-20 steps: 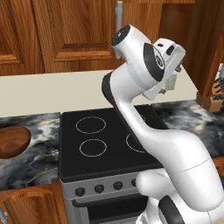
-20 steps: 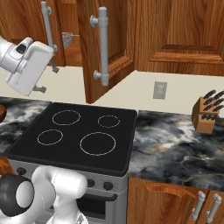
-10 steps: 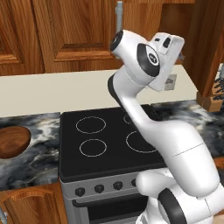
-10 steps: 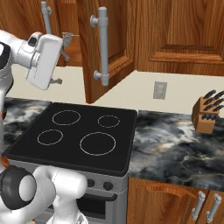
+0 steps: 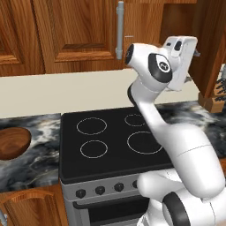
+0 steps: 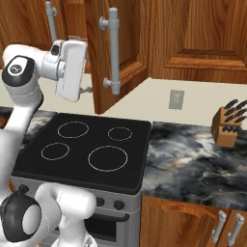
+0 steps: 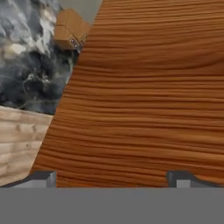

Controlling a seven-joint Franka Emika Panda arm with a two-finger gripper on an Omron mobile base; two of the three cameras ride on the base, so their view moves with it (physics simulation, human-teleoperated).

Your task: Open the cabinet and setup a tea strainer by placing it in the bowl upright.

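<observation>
1. The cabinet [image 6: 123, 43] dominates up top: its right-hand door stands swung out toward us, bar handle [image 6: 113, 50] facing the room, so the inside is reachable. The other door [image 5: 75, 31] sits flat and closed.
2. The stove [image 5: 117, 141] fills the middle, four rings bare, marbled desk [image 6: 193, 159] on either side.
3. The arm reaches high, hand up at the open door's level, likely moving right to push the door wider by its inner face.
4. The bowl [image 5: 13, 143] waits on the desk left of the stove, hollow up, ready to receive.
5. The knife block [image 6: 226, 128] stands far right on the desk, well apart from the action.
6. The claw [image 7: 111, 177] is spread wide and grasping nothing; wood grain sits right before its tips.
7. The tea strainer: I can't make it out, presumably inside the cabinet.
</observation>
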